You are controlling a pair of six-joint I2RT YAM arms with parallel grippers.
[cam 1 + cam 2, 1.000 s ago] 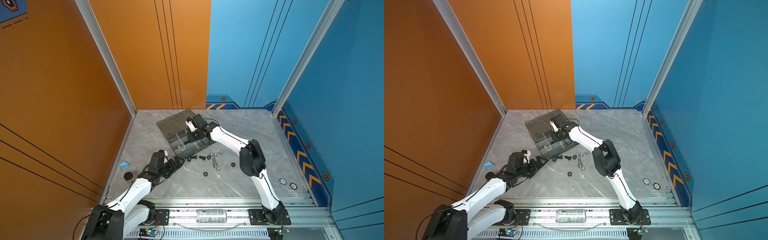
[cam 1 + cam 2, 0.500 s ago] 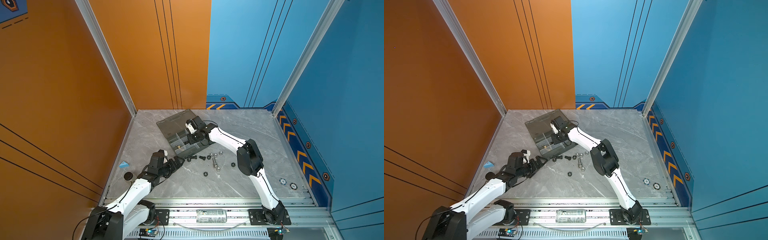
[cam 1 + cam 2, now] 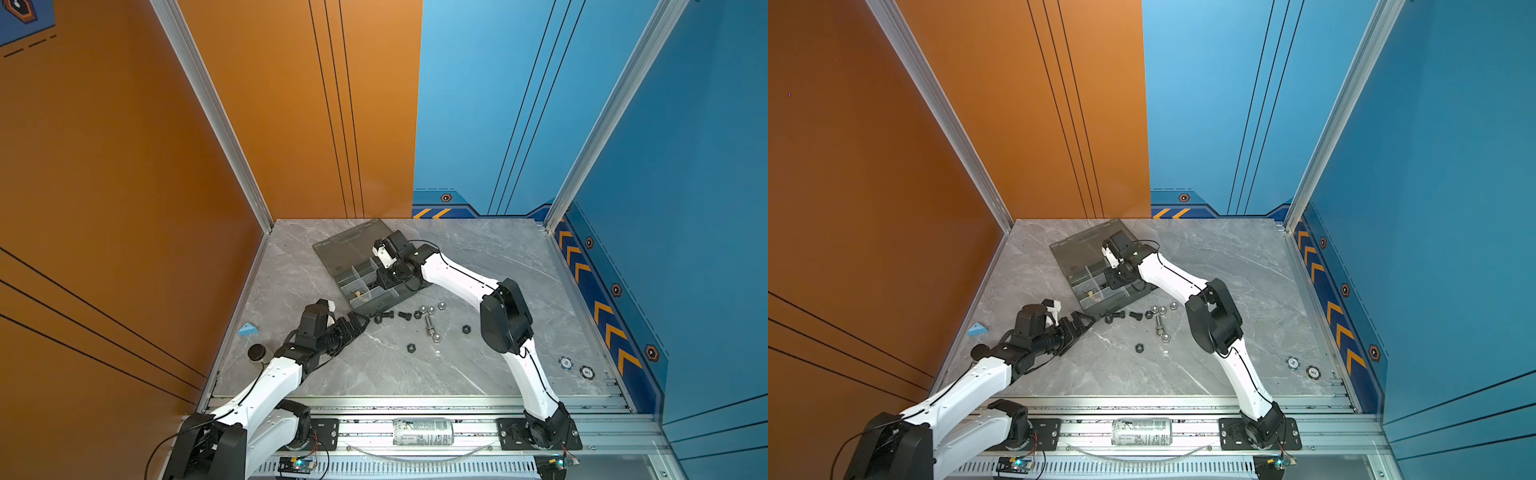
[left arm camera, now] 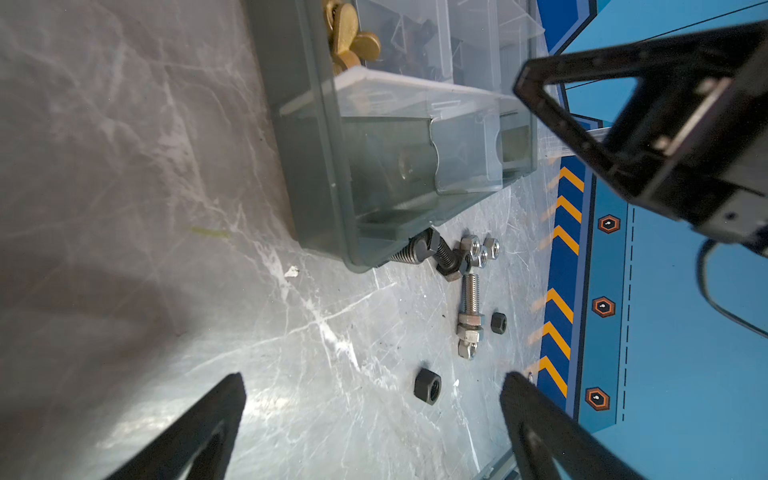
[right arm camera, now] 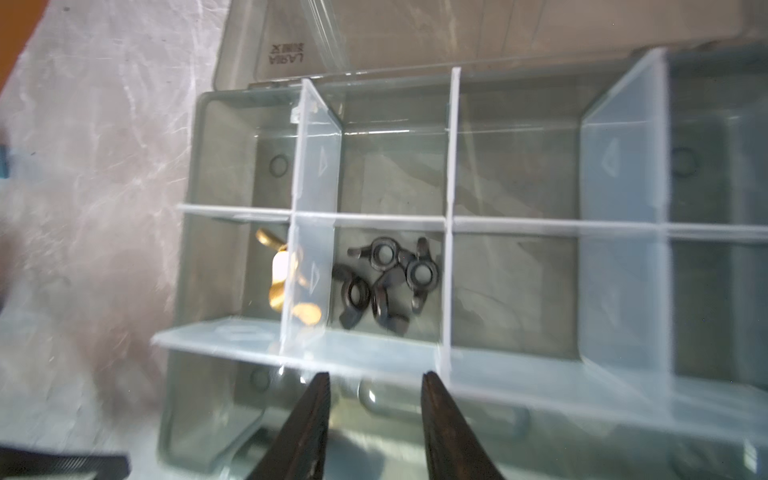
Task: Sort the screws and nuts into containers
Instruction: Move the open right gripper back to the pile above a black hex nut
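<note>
**Top views:** organizer box (image 3: 386, 297) sits back-left on the table (image 3: 498, 249), with its lid (image 3: 349, 247) lying open behind it. The right gripper (image 3: 384, 284) is down over the box's compartments; its jaw gap can't be read from here. The left gripper (image 3: 359, 322) is low over the table, just off the box's near corner, and points at the loose parts. Loose in front of the box are black screws (image 3: 381, 318), a silver screw (image 3: 429, 324), silver nuts (image 3: 428, 309) and three black nuts (image 3: 466, 329). The black screws are closest to the left gripper, just past its tips, and no contact shows. Both top views show the same layout: box (image 3: 1117, 297), right gripper (image 3: 1111, 284), left gripper (image 3: 1088, 320).

**Left wrist:** left gripper (image 4: 374, 386) has its jaws wide apart and holds nothing. One black nut (image 4: 427, 385) lies on the table between the fingers, nearer one of them, untouched. The silver screw (image 4: 471, 299) is further out. The black screws (image 4: 419, 251) sit against the box wall (image 4: 324, 166).

**Right wrist (blurred):** right gripper (image 5: 376, 382) has its jaws partly apart with nothing between them. Its tips hang over the box's near row, at the long divider (image 5: 374, 357). Black wing nuts (image 5: 386, 282) lie in the compartment straight ahead of the tips. Brass wing nuts (image 5: 286, 278) are in the next compartment, by the end wall.
</note>
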